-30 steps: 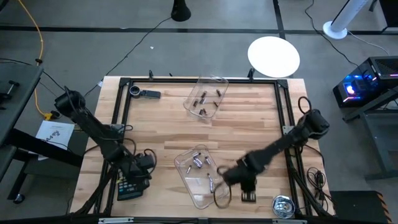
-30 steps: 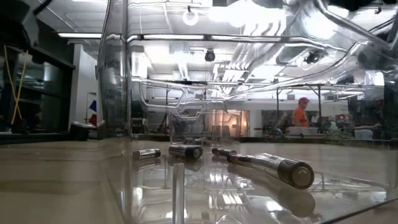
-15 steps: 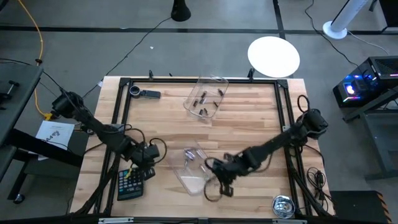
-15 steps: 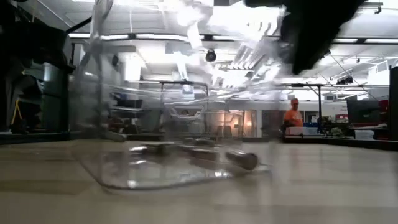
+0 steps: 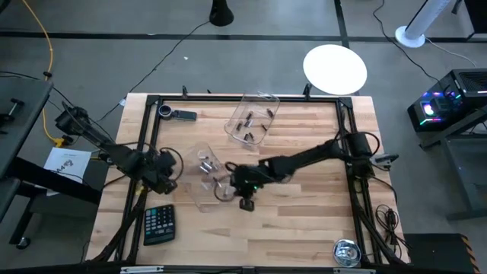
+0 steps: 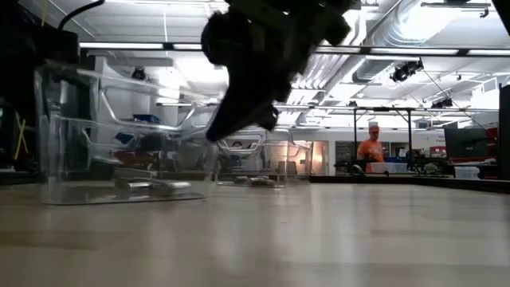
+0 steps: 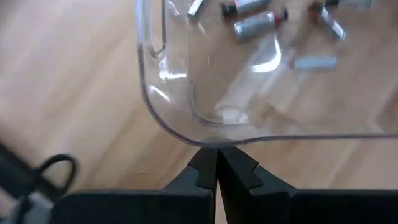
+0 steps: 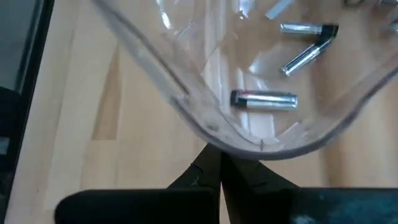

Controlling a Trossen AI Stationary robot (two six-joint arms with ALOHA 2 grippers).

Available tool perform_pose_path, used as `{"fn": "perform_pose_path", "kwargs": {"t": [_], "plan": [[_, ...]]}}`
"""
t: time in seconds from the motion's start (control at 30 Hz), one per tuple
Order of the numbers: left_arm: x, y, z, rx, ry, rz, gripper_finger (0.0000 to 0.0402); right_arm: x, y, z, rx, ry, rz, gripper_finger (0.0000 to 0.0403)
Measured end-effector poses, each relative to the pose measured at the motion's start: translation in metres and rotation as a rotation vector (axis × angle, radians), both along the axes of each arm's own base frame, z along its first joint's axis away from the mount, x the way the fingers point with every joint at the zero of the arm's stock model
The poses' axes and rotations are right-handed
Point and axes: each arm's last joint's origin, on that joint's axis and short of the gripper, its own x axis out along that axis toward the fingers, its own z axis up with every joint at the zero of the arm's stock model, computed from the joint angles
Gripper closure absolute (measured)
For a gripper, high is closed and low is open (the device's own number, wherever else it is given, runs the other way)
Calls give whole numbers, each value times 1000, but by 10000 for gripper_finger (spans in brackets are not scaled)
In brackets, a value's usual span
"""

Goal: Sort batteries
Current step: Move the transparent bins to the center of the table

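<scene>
Wooden table [image 5: 304, 205] under my left gripper [image 7: 217, 163] and right gripper [image 8: 214, 160], each pinched shut on the clear tray [image 5: 199, 180] rim, batteries [image 8: 264, 99] inside.

Left claw [image 7: 216, 167] closed; right claw [image 8: 214, 163] closed, arm outstretched.

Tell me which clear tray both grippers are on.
The nearer clear tray, mid-table between left gripper and right gripper; the far tray sits untouched.

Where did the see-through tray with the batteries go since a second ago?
Both arms slid the near clear tray away from the table's front edge, leftward toward the middle, batteries still inside. The left end effector and right end effector, both shut, now sit at its opposite rims. The far tray and calculator stayed put.
</scene>
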Motion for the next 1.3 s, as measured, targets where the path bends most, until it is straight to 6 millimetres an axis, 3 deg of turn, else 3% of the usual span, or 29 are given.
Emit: {"fn": "perform_pose_path", "kwargs": {"t": [0.27, 0.4, 0.53, 0.7, 0.9, 1.0, 1.07, 1.3], "plan": [[-12, 21, 6, 187, -26, 140, 402, 6, -23, 62, -158, 102, 141, 403], [-11, 30, 8, 232, -79, 256, 402, 5, -29, 76, -199, 121, 152, 403], [-10, 28, 9, 60, -42, 309, 402, 5, -44, 61, -230, 160, 40, 403], [-6, 18, 10, -35, -2, 215, 402, 9, -65, 33, -178, 108, -112, 403], [6, 14, 12, -95, -82, 275, 401, 4, -66, 17, -140, 132, -121, 403], [14, 14, 12, -218, -99, 333, 401, 3, -64, 14, -129, 135, -108, 403], [12, 15, 6, -274, 26, 417, 401, 3, -64, 15, -132, 126, -105, 403], [32, 8, -23, -263, 111, 487, 401, 10, -65, 19, -125, 49, -109, 403]]}}
